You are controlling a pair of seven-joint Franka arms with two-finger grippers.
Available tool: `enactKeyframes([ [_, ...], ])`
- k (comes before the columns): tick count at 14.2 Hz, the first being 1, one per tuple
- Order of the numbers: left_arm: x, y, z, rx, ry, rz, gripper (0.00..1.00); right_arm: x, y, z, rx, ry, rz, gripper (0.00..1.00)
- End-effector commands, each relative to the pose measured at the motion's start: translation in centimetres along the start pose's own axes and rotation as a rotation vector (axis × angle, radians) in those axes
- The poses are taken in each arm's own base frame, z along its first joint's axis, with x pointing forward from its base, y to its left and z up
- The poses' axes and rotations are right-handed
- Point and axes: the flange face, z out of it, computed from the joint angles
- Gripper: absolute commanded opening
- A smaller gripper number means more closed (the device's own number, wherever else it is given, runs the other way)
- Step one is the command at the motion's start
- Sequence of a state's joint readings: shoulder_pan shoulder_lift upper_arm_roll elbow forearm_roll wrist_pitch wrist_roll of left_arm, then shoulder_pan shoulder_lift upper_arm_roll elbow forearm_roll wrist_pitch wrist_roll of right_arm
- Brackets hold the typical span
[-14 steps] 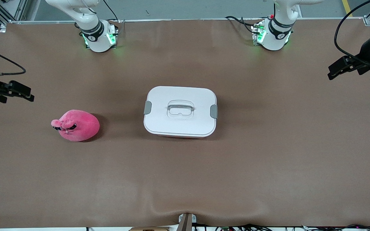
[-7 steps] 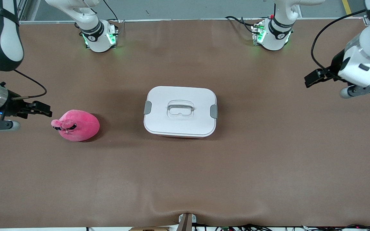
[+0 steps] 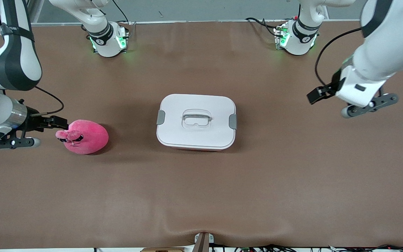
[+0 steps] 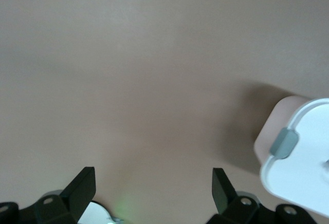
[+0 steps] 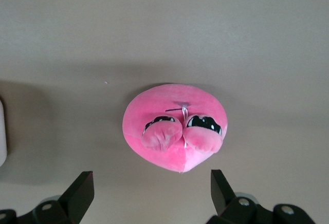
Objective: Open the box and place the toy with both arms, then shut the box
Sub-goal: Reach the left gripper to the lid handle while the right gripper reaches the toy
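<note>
- Both arms have swung in from the table ends since the earlier frame: the right gripper [image 3: 58, 122] is now still high above the toy's snout side, and the left gripper [image 3: 315, 94] has come in over bare table toward the box, still well apart from it.
- Box and toy haven't budged.
- Right gripper's fingers [image 5: 78, 190] are spread wide with nothing between them; in the right wrist view the toy [image 5: 175, 126] sits centred between the tips, not touched.
- Left gripper's fingers [image 4: 82, 185] are wide apart too, empty, over plain brown table [image 4: 144, 70].
- Toy [image 3: 84, 136] is a soft, fuzzy hot-pink egg shape with two little nubs and dark eyes, lying on the table toward the right arm's end, snout pointing at the right gripper.
- Box [image 3: 196, 120] sits mid-table, lid on: smooth white rounded-rectangle lid, grey clip [image 3: 160, 117] at one short end, another grey clip [image 3: 233, 121] at the opposite end, and a clear recessed handle [image 3: 196, 119] in the middle. The pinkish tub wall peeks out under the lid in the left wrist view [image 4: 272, 131].
- Tabletop is matte brown with a small wrinkle at the edge nearest the front camera.
- Loads of open room all round the box, and a clear gap between it and the toy.
</note>
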State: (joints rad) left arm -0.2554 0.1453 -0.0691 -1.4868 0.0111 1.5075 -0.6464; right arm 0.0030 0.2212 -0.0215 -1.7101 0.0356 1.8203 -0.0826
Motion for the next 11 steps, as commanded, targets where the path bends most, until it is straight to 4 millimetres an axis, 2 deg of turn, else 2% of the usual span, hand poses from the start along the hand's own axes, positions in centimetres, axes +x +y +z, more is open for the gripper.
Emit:
enactKeyframes([
  [1,-1.2,4.6,1.1,-0.006,0.006,-0.089,1.00,-0.1,-0.2,1.5,0.013,0.012,-0.001,1.00],
  [7,-5.8,12.6,3.9,-0.016,0.024,-0.340,1.00,0.3,0.3,4.5,0.006,-0.025,-0.013,0.99],
  [8,-6.4,13.8,4.4,-0.022,0.028,-0.388,1.00,0.3,0.4,4.9,0.004,-0.021,-0.018,0.97],
  [10,-7.6,16.1,5.4,-0.044,0.041,-0.484,1.00,0.2,0.6,5.5,0.003,-0.027,-0.040,0.83],
  [11,-8.0,17.1,6.0,-0.053,0.044,-0.527,1.00,0.2,0.8,5.8,0.006,-0.031,-0.036,0.80],
])
